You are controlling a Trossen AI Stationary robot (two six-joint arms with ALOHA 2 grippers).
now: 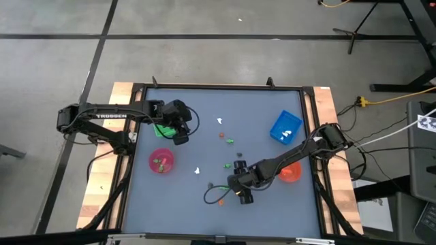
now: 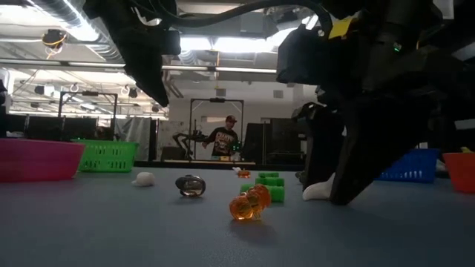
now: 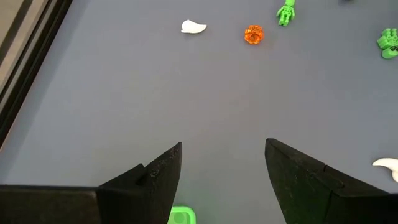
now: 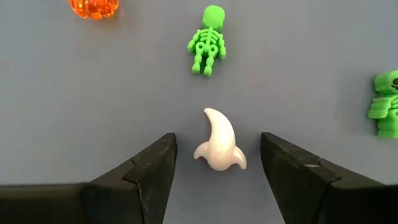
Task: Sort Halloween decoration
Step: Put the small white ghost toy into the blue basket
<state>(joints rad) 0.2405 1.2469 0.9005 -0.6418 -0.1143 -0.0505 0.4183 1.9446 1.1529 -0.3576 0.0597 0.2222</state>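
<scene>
The Halloween decoration lies scattered on the grey table. A white ghost figure lies flat between the fingers of my right gripper, which is open, points steeply down near the table's front middle, and stands apart from the ghost on both sides. Just beyond it are a green skeleton, an orange pumpkin and a second green skeleton. My left gripper hangs open above the green tray at the left.
A pink bowl with small pieces stands front left. A blue tray and an orange bowl stand at the right. More figures lie mid-table: white, orange, green, dark. A person stands in the room behind.
</scene>
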